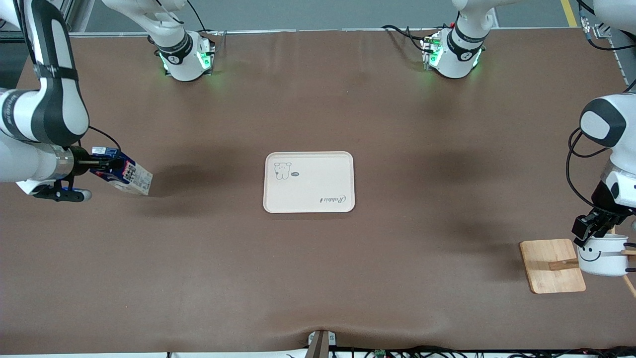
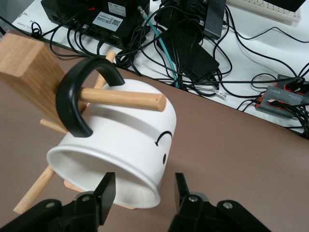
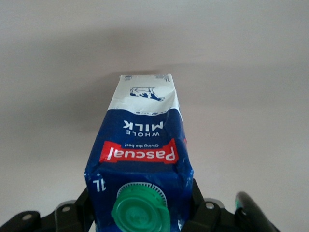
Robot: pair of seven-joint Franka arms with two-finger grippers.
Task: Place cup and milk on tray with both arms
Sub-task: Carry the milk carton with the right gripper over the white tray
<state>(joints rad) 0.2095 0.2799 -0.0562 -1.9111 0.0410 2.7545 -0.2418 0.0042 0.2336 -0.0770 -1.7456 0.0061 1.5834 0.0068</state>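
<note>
1. Brown cloth covers the bench [image 1: 318, 278], and the two arm bases with green lights stand along one edge.
2. The tray [image 1: 309, 182] lies flat in the middle of the bench. Nothing is on it.
3. The milk [image 1: 124, 174] is at the right arm's end of the bench, well apart from the tray. It is tipped over, with its cap end toward the arm and its pale end hanging clear of the cloth.
4. The right claw [image 1: 102, 165] pinches the milk. In the right wrist view, one finger [image 3: 77, 210] presses each side of the blue top, next to the green cap [image 3: 141, 210].
5. The cup [image 1: 602, 254] is at the left arm's end of the bench, well apart from the tray. It hangs on its side on a wooden rack [image 1: 551, 266], and a stick [image 2: 123, 98] goes through its black handle [image 2: 79, 94].
6. The left claw [image 1: 591, 226] is at the cup's rim. In the left wrist view its fingers [image 2: 107, 190] are spread, one on each side of the rim. I cannot tell if they touch the cup.
</note>
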